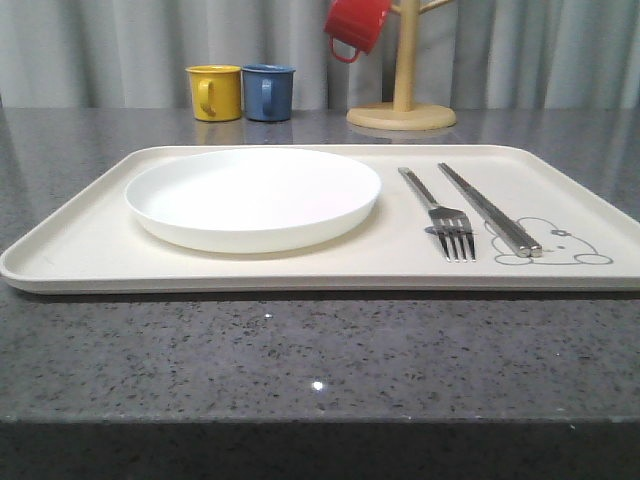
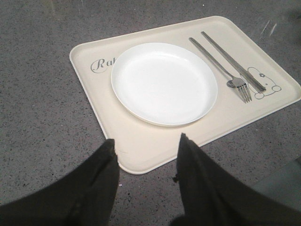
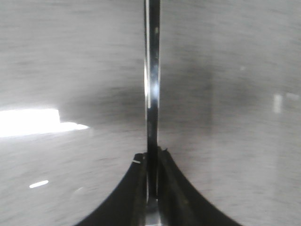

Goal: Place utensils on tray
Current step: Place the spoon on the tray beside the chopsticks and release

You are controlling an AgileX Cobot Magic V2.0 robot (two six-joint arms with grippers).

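Note:
The cream tray (image 1: pixel 80 235) (image 2: pixel 141 141) lies on the grey counter. A round white plate (image 1: pixel 255 195) (image 2: pixel 164 82) sits on its left half. To the right of the plate, a silver fork (image 1: pixel 440 212) (image 2: pixel 221 66) and a pair of flat metal chopsticks (image 1: pixel 490 210) (image 2: pixel 233 61) lie side by side next to the rabbit drawing. My left gripper (image 2: pixel 146 139) hangs open above the tray's near corner, holding nothing. My right gripper (image 3: pixel 152 153) is shut on the slim shiny handle of the spoon (image 3: pixel 152 84), seen edge-on above blurred grey counter. The spoon's bowl is hidden.
A yellow mug (image 1: pixel 215 92) and a blue mug (image 1: pixel 268 92) stand behind the tray. A red mug (image 1: pixel 355 25) hangs on a wooden mug tree (image 1: pixel 405 100) at the back right. Speckled grey counter (image 1: pixel 300 360) runs in front of the tray.

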